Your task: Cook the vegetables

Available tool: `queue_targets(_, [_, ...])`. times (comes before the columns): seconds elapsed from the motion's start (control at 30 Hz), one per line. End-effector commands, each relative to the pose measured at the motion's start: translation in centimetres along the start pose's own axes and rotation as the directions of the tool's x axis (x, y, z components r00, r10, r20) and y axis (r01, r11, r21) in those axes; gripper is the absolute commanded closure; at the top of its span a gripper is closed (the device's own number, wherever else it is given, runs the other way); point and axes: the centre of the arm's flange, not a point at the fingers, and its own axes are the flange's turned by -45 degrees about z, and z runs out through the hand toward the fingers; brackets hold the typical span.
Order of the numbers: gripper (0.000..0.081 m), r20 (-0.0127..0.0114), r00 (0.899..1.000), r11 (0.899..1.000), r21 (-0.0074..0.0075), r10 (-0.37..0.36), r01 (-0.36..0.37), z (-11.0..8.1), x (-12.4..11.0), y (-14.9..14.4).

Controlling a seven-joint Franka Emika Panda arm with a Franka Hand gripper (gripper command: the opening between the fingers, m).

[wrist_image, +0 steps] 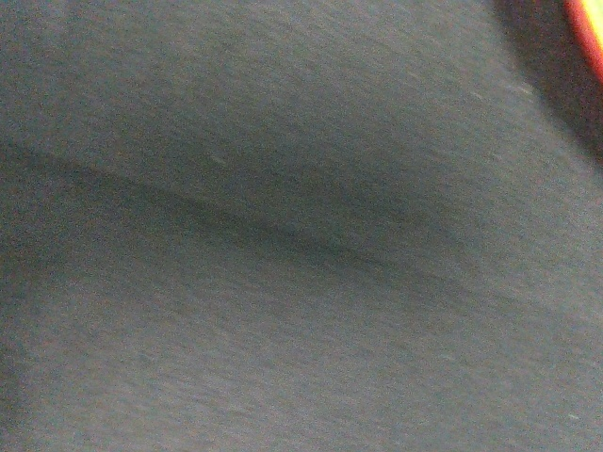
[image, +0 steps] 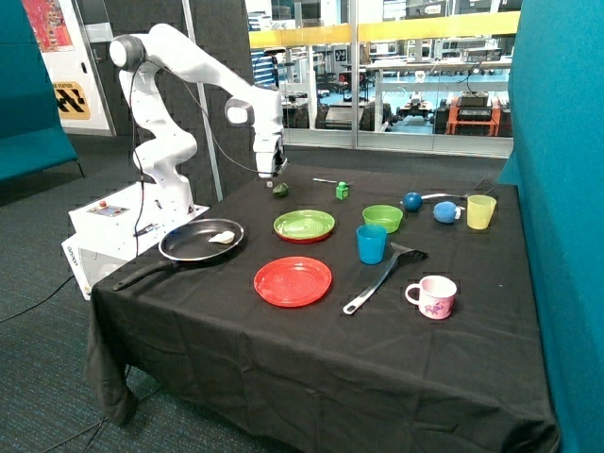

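A whitish cream vegetable piece (image: pixel 222 238) lies inside the black frying pan (image: pixel 201 240) at the table's near corner by the robot base. A dark green vegetable piece (image: pixel 280 190) rests on the black cloth toward the back of the table. My gripper (image: pixel 271 176) hangs above and beside this green piece, well clear of the cloth. The wrist view holds almost only black cloth (wrist_image: pixel 283 235), with neither vegetable in it.
A green plate (image: pixel 304 225) and a red plate (image: pixel 293 280) lie mid-table. Near them are a blue cup (image: pixel 371 243), green bowl (image: pixel 382 218), black spatula (image: pixel 382 276), pink mug (image: pixel 434 296), green cube (image: pixel 342 191), two blue balls (image: pixel 412 201), yellow cup (image: pixel 480 211) and fork (image: pixel 467 193). A red rim (wrist_image: pixel 586 38) crosses the wrist view's corner.
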Motion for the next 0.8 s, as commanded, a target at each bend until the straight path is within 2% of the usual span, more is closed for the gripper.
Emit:
queue_targets(0.0, [0.0118,0.0027,1.000,1.000,0.0016,-0.027,0.027,-0.7,2.0,-3.4])
queue_targets(0.13, [0.0121,0.0027,0.997,0.997,0.0018,-0.071,0.071,-0.5,2.8,-4.2])
queue_targets(0.23, [0.0124,0.0025,0.988,0.988,0.0020,-0.156,0.156,0.1,3.7,-5.0])
queue_targets(0.33, [0.0132,0.0025,0.984,0.984,0.0020,-0.177,0.177,0.2,4.0,-5.5])
queue_targets(0.37, [0.0159,0.0024,0.980,0.980,0.0021,-0.199,0.199,0.3,4.0,-5.9])
queue_targets(0.43, [0.0186,0.0024,0.978,0.978,0.0021,-0.206,0.206,0.3,4.1,-6.2])
queue_targets(0.53, [0.0183,0.0023,0.962,0.962,0.0023,-0.272,0.272,0.5,3.9,-7.7])
queue_targets(0.63, [0.0187,0.0022,0.961,0.961,0.0023,-0.277,0.277,0.5,3.8,-8.2])
queue_targets(0.73, [0.0182,0.0021,0.941,0.941,0.0024,-0.337,0.337,0.3,3.1,-9.4])
queue_targets(0.77, [0.0179,0.0021,0.938,0.938,0.0024,-0.347,0.347,0.3,2.8,-9.8])
